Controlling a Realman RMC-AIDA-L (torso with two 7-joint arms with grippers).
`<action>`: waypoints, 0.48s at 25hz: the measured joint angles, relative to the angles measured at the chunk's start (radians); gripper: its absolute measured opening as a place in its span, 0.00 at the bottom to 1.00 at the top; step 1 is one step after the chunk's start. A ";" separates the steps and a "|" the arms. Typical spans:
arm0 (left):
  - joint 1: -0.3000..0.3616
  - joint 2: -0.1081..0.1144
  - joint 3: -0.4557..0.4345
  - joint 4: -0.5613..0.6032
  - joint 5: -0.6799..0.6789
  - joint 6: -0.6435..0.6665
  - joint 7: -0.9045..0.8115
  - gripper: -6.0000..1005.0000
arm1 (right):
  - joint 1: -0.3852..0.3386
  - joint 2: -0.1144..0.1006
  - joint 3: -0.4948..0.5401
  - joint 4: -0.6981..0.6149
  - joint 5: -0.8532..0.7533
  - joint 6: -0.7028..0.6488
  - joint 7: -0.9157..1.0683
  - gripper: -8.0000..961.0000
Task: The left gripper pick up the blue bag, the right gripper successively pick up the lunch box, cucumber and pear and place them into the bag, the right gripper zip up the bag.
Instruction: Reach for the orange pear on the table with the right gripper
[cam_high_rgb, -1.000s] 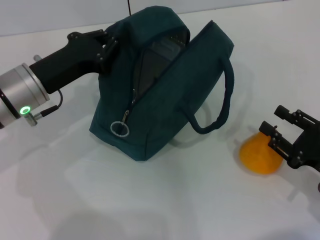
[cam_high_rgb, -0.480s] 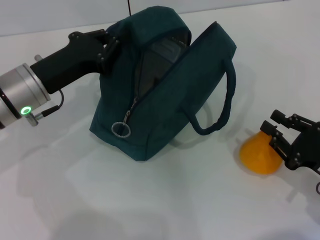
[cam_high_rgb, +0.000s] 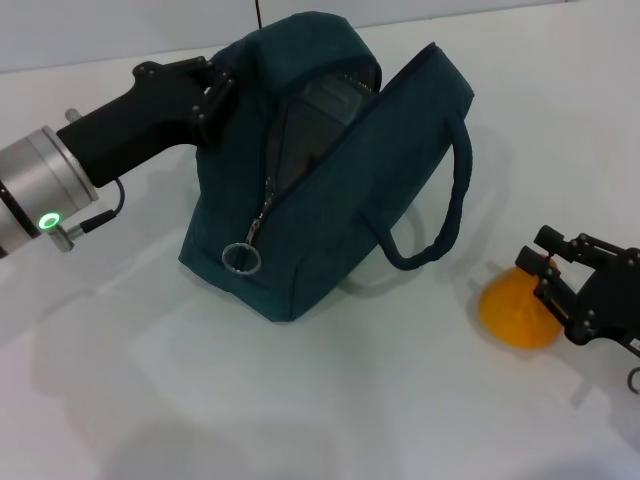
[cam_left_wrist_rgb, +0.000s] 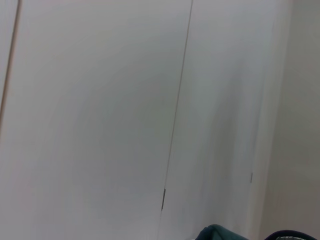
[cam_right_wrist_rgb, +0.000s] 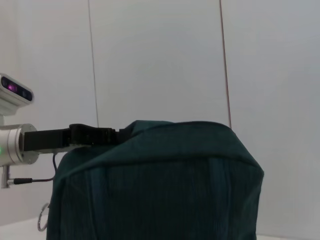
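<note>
Black fingers of the right pincer (cam_high_rgb: 548, 272) are closing around the one pear (cam_high_rgb: 512, 312), which is sitting on the white surface (cam_high_rgb: 300, 400). Farther off, the left pincer (cam_high_rgb: 213, 92) is clamping the top edge of the single blue bag (cam_high_rgb: 320, 170), its zipper gaping open.

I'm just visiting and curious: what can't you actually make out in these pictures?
- Head view: the blue bag hides its own contents; lunch box and cucumber unseen.
- Head view: the right pincer covers part of the pear.
- Head view: bag fabric hides the left pincer tips.
</note>
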 joint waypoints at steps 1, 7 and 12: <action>0.000 0.000 0.001 0.000 0.000 0.000 0.000 0.05 | 0.000 0.000 0.000 0.003 0.000 0.001 0.001 0.29; 0.000 0.001 0.001 -0.001 0.000 0.001 0.001 0.05 | 0.001 0.000 0.001 0.013 0.000 0.003 0.000 0.21; 0.000 0.001 0.002 -0.011 0.000 0.001 0.008 0.05 | 0.002 0.000 0.003 0.013 0.001 0.005 -0.002 0.13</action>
